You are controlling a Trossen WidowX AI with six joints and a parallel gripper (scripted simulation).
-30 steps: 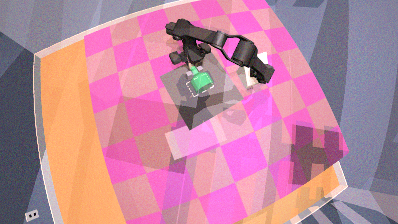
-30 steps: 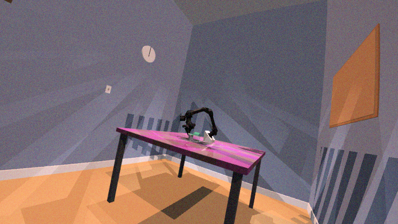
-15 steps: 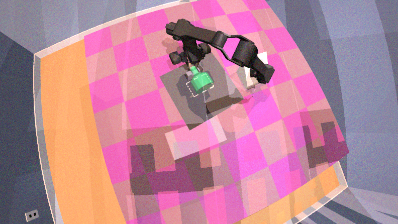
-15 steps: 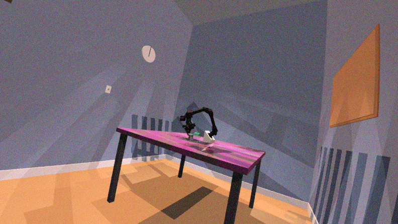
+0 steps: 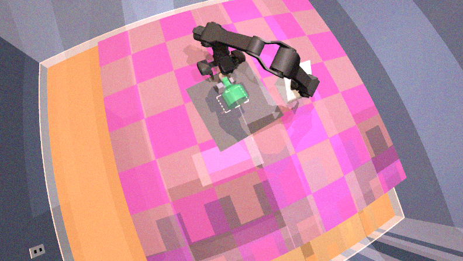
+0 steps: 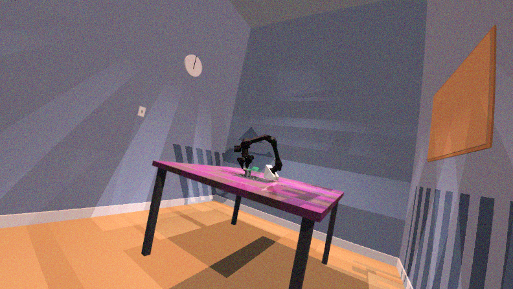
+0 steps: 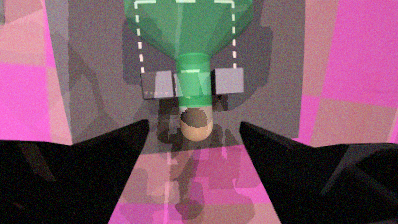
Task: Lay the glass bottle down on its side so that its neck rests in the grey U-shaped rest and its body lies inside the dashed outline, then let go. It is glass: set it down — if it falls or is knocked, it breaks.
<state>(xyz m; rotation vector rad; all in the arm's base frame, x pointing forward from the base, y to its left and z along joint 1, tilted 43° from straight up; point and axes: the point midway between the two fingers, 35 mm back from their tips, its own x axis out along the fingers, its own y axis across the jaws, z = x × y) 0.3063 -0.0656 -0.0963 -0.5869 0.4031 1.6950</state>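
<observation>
Wrist view: the green, translucent glass bottle point(image 5: 234, 93) point(image 6: 255, 168) point(image 7: 194, 30) is cut off at 12 o'clock; the exterior view shows it too small for its contact with the surface point(image 5: 168, 129) point(image 6: 229, 183) point(image 7: 360, 50) to be judged. It lies lengthwise over the grey mat point(image 5: 223, 129) point(image 7: 290, 100), its neck aligned between the blocky uprights of the U-shaped rest point(image 5: 220, 86) point(image 6: 247, 173) point(image 7: 229, 81); how deeply it sits cannot be told. From the rest, the faceted body points to 12 o'clock, overlapping the white dashed outline point(image 5: 221, 105) point(image 7: 234, 35); the rounded tan stopper point(image 5: 221, 75) point(image 7: 196, 130) points to 6 o'clock. The matt-black gripper point(image 5: 221, 76) point(image 6: 245, 169) point(image 7: 195, 125) has its fingers open, apart from the stopper at about 9 and 3 o'clock. Top view: the arm partly hides a white, angular object point(image 5: 290, 92) point(image 6: 269, 172) at the bottle's 3 o'clock.
</observation>
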